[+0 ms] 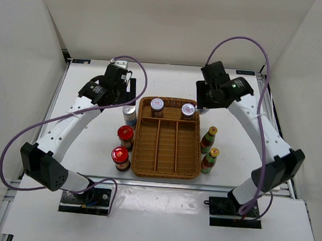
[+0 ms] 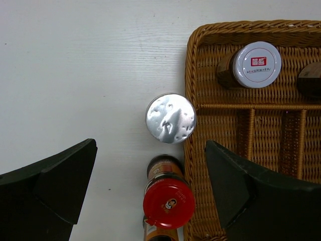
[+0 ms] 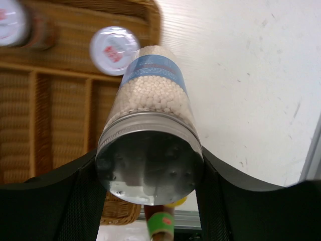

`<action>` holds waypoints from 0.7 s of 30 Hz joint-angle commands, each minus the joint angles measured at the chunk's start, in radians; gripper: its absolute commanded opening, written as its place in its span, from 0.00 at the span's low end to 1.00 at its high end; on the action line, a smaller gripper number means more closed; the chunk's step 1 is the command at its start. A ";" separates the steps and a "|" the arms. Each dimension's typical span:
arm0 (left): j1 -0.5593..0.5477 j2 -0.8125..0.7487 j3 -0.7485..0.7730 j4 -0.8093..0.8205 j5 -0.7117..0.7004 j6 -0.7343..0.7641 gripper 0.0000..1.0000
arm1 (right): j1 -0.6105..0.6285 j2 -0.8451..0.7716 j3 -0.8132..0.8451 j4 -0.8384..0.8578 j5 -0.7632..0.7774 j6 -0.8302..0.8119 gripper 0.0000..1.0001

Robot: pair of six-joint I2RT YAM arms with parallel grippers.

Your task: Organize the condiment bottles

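Right claw [image 3: 149,173] clenched on silver-lidded bottle [image 3: 153,90], base pointing away from wrist, left claw [image 2: 150,155] released

A brown woven wicker tray [image 1: 164,174] sits on a white tabletop [image 1: 92,143]. In its far compartment, two dark brown jars [image 1: 157,105] have white lids with a red mark. Left of the tray are a silver-lidded bottle [image 2: 170,118], its lid dimpled and shiny, and two red-lidded jars [image 1: 125,133]. To the right, two sauce bottles [image 1: 208,139] have yellow caps and green labels. A clear bottle [image 3: 153,85] shows white beads, a blue label and a silver lid, between the black fingers of the right end effector [image 3: 150,160]. The arms [image 1: 71,124] are white with black joints, and the cables [image 1: 14,142] are purple.
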 commanded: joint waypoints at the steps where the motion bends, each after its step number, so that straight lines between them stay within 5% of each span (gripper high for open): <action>1: 0.003 -0.054 -0.014 0.008 0.018 -0.024 1.00 | 0.088 -0.087 0.036 0.017 -0.012 -0.033 0.07; 18: 0.023 -0.015 0.064 -0.069 0.047 -0.024 1.00 | 0.231 0.011 -0.271 0.124 -0.034 0.018 0.01; 21: 0.032 -0.044 0.046 -0.078 0.047 -0.024 1.00 | 0.240 0.054 -0.271 0.134 -0.021 0.027 0.18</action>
